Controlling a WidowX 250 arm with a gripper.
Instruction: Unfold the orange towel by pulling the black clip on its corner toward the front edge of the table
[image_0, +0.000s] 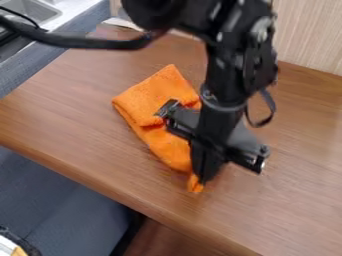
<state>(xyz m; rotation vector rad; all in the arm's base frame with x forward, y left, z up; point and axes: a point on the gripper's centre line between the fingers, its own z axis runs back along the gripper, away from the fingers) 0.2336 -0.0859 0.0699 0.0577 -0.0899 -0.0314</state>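
The black two-finger gripper hangs steeply down at the narrow lower end of a soft orange fabric cloth, on the brown wood-grain table. Whether it is apart, together or clamped on the fabric cannot be told, as its own dark body hides the contact. The cloth runs from the gripper's tip up and to the left, broad and folded over at the far end, tapering to a small corner that pokes out just beside the tip. Its layers lie low, probably because such limp material settles under its own weight, and the gripper's downward pose likely suits something so thin. Behind the gripper stands a pale, finely striped panel; well apart, to its upper left, is a grey metal sink.
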